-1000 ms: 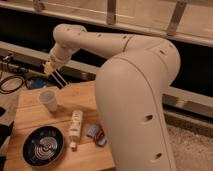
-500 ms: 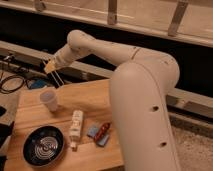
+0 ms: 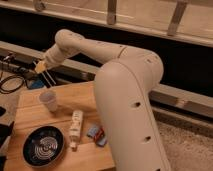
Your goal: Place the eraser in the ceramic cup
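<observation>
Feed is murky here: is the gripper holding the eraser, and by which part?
Cannot tell. The gripper hangs above the ceramic cup, thin dark fingers pointing down; no eraser visible.

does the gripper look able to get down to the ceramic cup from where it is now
Probably yes. The gripper hangs well above and slightly behind the ceramic cup, with nothing between them. The white bottle and dark dish lie nearer the front of the wooden table, off that path.
</observation>
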{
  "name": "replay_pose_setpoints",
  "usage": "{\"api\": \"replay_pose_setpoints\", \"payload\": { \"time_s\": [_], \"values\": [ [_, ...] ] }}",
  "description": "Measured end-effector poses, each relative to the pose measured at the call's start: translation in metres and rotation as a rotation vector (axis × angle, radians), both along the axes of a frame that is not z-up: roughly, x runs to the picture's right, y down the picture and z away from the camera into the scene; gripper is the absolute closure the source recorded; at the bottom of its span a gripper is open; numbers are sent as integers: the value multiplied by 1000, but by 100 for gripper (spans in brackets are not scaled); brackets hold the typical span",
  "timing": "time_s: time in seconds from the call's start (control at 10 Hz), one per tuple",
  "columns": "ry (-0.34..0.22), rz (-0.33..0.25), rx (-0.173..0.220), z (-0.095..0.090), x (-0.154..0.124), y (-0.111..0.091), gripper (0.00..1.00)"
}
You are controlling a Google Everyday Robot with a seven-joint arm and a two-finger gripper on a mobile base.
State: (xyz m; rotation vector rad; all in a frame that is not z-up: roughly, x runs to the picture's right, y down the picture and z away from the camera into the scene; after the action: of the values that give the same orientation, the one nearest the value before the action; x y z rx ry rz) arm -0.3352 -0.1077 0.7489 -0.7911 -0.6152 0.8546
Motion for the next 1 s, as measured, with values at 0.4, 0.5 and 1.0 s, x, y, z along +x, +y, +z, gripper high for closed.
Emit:
{"api": "replay_pose_setpoints", "payload": {
  "time_s": [0.4,0.5,1.0],
  "values": [
    [-10,2,11,5,-4,4,96],
    [-26,3,9,5,-12,10,96],
    [-85,19,-26,12,-32,38,86]
  ]
}}
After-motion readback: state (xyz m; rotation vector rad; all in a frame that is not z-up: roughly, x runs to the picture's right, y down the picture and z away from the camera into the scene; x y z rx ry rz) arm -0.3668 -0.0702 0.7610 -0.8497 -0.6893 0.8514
